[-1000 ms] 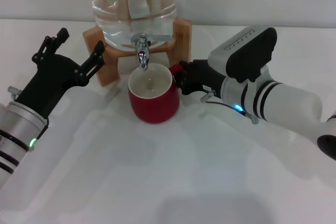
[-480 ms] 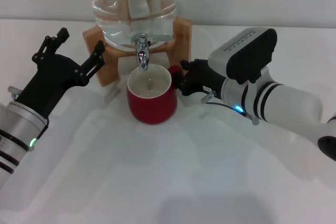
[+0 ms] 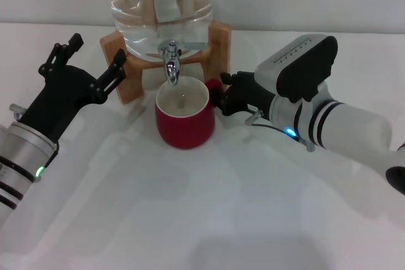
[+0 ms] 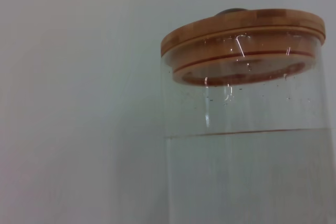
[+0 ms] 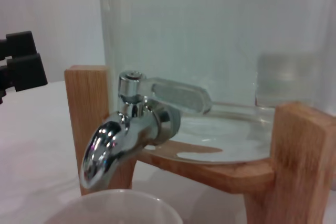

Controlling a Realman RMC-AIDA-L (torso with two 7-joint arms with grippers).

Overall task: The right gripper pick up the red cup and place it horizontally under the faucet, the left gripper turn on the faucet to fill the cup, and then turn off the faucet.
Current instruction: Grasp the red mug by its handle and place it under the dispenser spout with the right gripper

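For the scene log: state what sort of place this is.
Probably a lab test bench staged as a drinks station: a plain white table against a bare wall, a clear water jug on a wooden stand with a chrome faucet, and a red cup beneath it.

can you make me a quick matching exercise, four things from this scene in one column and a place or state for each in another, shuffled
Column one:
1. red cup
2. faucet
3. left gripper
4. right gripper

Column two:
A. open, beside the wooden stand
B. at the cup's handle
C. upright below the spout
D. fitted to the water jug

Pairs: 1-C, 2-D, 3-A, 4-B
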